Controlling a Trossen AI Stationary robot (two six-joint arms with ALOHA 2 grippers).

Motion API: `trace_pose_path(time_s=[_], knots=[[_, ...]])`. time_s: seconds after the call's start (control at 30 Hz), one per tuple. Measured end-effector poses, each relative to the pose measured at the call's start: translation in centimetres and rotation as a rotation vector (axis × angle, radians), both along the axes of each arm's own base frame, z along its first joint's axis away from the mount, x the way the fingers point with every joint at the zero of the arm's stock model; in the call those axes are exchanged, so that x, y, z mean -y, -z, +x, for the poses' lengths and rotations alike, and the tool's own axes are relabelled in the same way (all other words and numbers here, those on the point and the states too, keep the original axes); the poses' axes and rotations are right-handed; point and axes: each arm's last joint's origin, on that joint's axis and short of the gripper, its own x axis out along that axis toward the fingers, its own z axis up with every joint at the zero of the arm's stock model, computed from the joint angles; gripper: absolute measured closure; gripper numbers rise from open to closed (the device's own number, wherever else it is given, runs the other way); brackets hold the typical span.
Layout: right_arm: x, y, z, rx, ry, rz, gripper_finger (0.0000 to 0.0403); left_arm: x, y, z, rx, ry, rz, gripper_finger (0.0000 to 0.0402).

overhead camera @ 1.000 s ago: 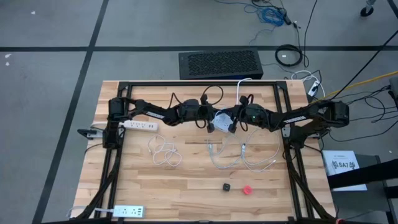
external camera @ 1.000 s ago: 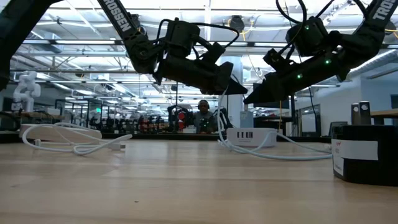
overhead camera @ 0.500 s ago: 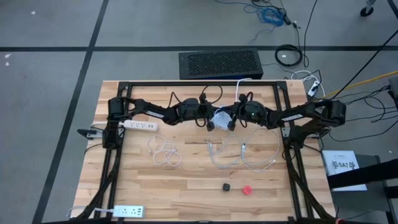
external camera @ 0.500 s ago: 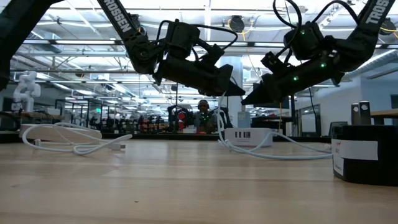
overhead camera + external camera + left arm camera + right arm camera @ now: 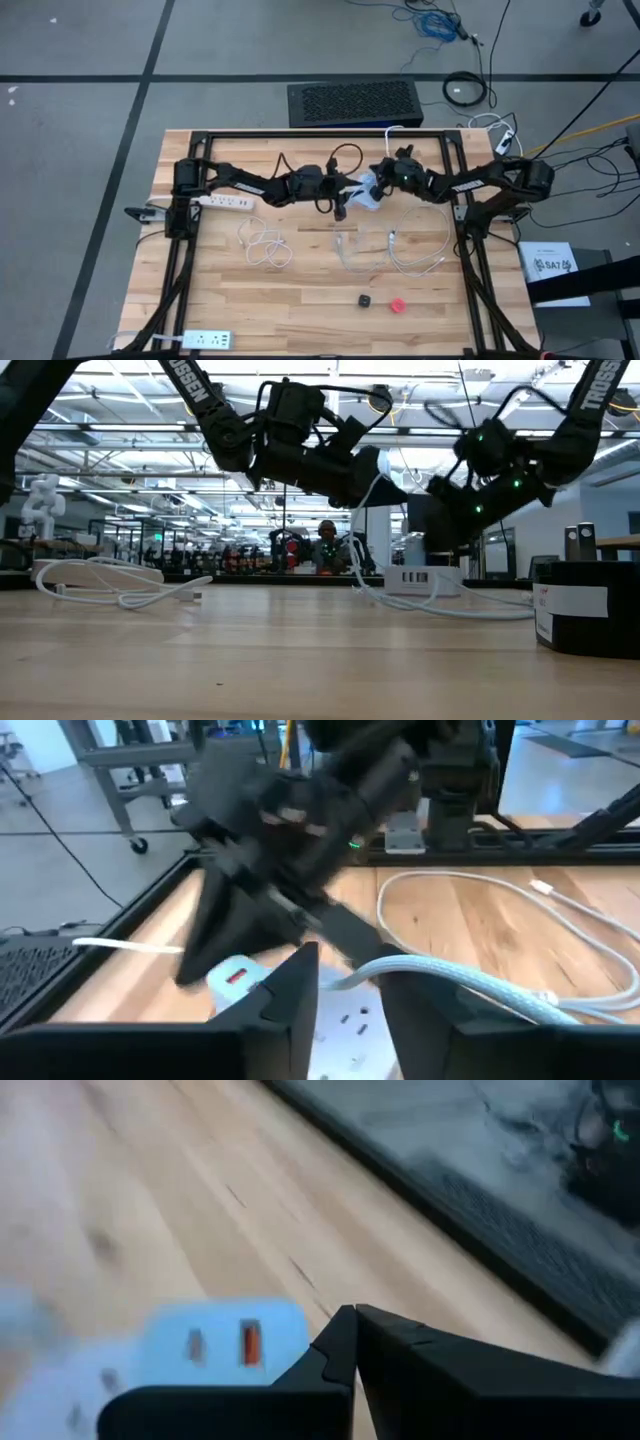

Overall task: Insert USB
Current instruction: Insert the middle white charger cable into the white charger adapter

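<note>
White USB charger block (image 5: pixel 367 189) sits at mid-surface between both hands. Left hand (image 5: pixel 342 203) has loosened around the braided cable (image 5: pixel 470 982); right hand (image 5: pixel 384 180) is clenched empty. An unsupported plug could slip askew.

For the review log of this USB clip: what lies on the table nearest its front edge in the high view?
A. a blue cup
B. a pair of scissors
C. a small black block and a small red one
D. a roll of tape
C: the high view shows a black block and a red block side by side, in front of the white cables.
</note>
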Motion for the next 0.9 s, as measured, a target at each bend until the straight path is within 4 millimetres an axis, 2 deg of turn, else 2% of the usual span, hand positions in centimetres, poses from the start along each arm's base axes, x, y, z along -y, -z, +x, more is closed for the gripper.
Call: trace_pose_path(time_s=[0.07,0.2,0.33,0.43,0.57,0.67,0.9], knots=[[0.0,-0.7,0.3,0.054,-0.030,-0.015,0.0401,0.0,-0.2,0.1,0.006,0.001,0.002,0.0279],[-0.2,-0.5,0.3,0.052,-0.061,0.016,0.0402,-0.4,-0.7,-0.1,-0.008,-0.023,-0.001,0.0276],[-0.7,-1.3,0.5,0.094,-0.111,0.035,0.0402,-0.6,-1.0,-0.2,0.007,-0.036,0.005,0.0281],[-1.5,-2.2,0.5,0.144,-0.137,0.052,0.0402,-0.7,-0.9,-0.2,0.001,-0.041,0.000,0.0302],[-2.6,-3.3,0.3,0.173,-0.164,0.077,0.0400,-0.8,-0.9,-0.3,-0.002,-0.070,0.004,0.0354],[-3.4,-4.1,0.0,0.191,-0.183,0.093,0.0383,-1.1,-0.9,-0.3,0.003,-0.099,-0.005,0.0390],[-4.8,-4.9,0.0,0.222,-0.220,0.113,0.0323,-2.1,-1.0,-0.5,0.031,-0.149,-0.106,0.0394]])
